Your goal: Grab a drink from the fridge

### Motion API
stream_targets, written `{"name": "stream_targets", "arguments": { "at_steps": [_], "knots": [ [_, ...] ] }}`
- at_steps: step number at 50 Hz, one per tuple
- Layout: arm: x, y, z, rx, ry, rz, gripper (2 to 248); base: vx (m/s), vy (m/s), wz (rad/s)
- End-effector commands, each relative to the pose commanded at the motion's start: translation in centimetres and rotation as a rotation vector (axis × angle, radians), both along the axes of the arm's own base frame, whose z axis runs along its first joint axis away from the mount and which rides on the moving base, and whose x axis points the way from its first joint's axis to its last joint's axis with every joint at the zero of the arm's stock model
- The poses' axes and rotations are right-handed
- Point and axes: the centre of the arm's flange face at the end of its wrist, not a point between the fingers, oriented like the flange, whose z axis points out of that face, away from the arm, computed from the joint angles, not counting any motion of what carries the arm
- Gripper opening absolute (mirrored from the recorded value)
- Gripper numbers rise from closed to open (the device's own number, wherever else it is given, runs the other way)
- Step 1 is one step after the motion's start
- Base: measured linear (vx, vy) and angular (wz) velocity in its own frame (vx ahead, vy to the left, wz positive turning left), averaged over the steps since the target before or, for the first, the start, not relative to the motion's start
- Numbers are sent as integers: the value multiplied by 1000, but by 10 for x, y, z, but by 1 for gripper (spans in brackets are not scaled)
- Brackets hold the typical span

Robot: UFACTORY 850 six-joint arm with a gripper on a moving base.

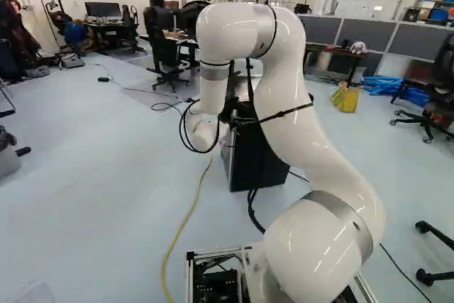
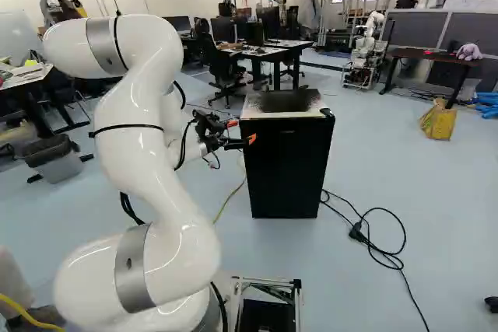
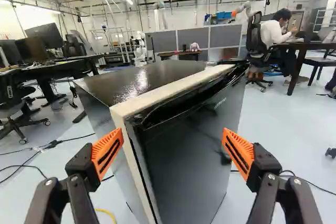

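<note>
Right base view, left to right. Grey bin (image 2: pixel 58 162) on the floor at the far left, just left of the white arm (image 2: pixel 148 138). Arm bends over, its hand (image 2: pixel 242 131) near the fridge's upper left front edge; contact cannot be told. Wrist view: hand (image 3: pixel 172 153) wide, orange pads well apart, a corner of the fridge ahead between them. Black fridge (image 2: pixel 285 165) upright on the floor, just right of the hand, door apparently closed. Black cable (image 2: pixel 403 242) looped on the floor to its right. Farther back, another robot (image 2: pixel 364 52), then yellow bag (image 2: pixel 438 122).
</note>
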Motion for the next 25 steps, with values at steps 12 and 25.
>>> {"name": "stream_targets", "arguments": {
  "at_steps": [12,25],
  "knots": [
    [3,-2,0,1,-3,-7,247,0,0,0],
    [8,-4,-1,4,-9,-14,247,0,0,0]
  ]
}}
